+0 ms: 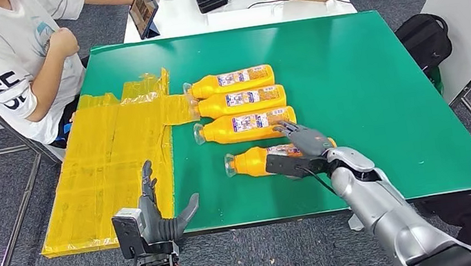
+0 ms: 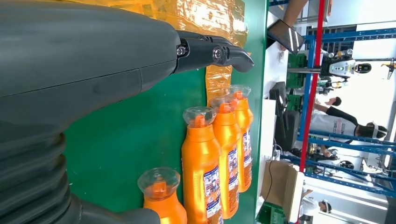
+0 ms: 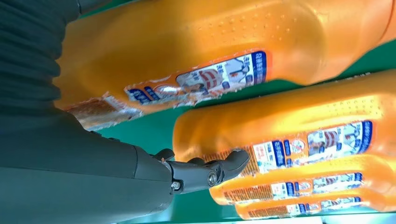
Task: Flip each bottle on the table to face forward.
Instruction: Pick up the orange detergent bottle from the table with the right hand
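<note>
Orange bottles (image 1: 231,81), seemingly blue-white labels; green table (image 1: 364,80), yellow sheet (image 1: 108,165)

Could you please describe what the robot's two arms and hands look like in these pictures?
Both arms are silver metal with rounded joint housings. The right hand has a grey palm shell and darker grey segmented fingers, with a thin black cable looping at its wrist. The left hand looks alike, with a boxy grey block behind it. In the wrist views, each hand has a grey ribbed cover.
</note>
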You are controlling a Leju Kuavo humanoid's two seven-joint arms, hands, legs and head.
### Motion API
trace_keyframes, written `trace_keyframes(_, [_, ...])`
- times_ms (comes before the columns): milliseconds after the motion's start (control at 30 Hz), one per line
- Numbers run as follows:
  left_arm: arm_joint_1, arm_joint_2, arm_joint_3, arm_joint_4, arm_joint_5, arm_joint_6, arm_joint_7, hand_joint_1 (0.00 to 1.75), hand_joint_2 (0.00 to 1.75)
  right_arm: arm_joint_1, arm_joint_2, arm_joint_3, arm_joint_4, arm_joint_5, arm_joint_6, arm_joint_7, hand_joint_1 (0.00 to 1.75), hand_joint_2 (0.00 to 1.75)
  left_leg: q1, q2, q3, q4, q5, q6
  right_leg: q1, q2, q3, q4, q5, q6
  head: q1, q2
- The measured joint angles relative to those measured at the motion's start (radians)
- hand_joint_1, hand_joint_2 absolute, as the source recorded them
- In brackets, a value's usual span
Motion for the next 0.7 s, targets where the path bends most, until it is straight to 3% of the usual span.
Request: trace_keyframes(700, [-0.001,-0.001,0.001,0.009,0.004,-0.012,0.000,0.00,1.75,0.024,-0.127,0.075,-0.023,-0.066,0.015,0.015,0.00,1.75,0.000,0.001,-0.002,0.000,0.000,0.000,0.000,0.000,-0.002,0.000,0.000,0.000,0.000,0.000])
